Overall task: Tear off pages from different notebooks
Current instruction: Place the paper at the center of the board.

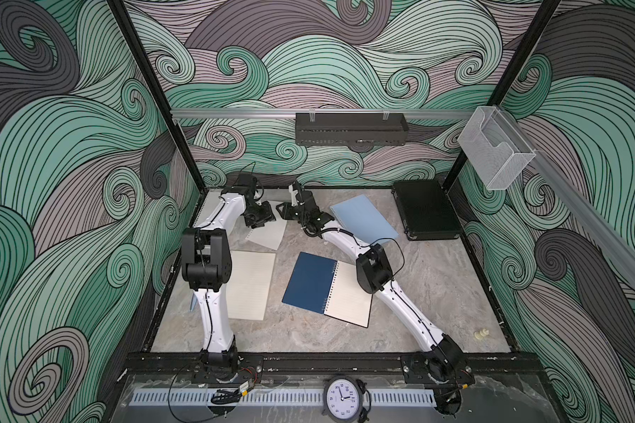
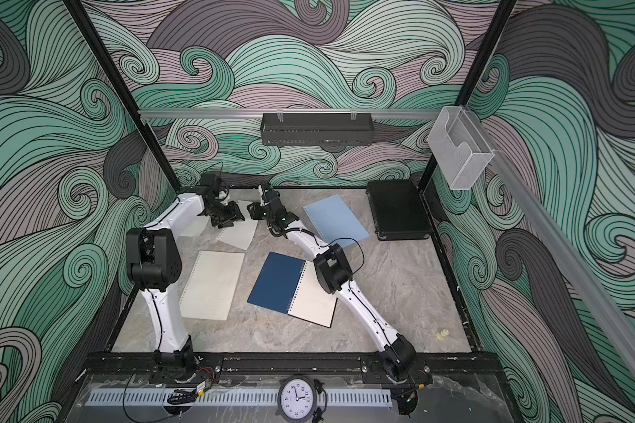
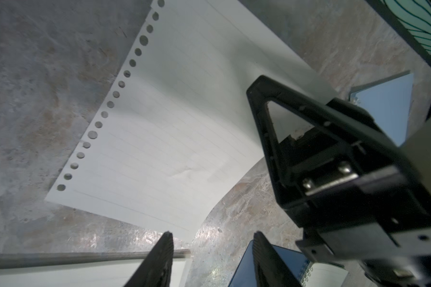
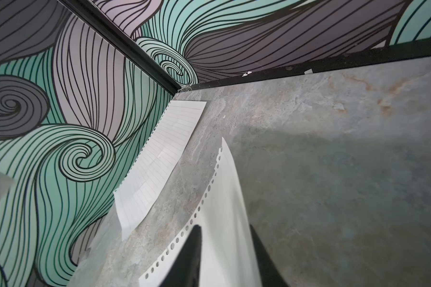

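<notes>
Left of the open navy spiral notebook (image 1: 310,282) lies a cream lined notebook (image 1: 252,285); behind-left, a loose white punched page (image 1: 270,236); behind-right, a light-blue notebook (image 1: 365,219), then a black case (image 1: 424,210).

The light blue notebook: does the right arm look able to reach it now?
Probably yes. The light blue notebook lies closed, with nothing set on it, just beside the right arm. Its fingers stand apart with a loose page between them, so the arm would likely have to pull back first.
</notes>
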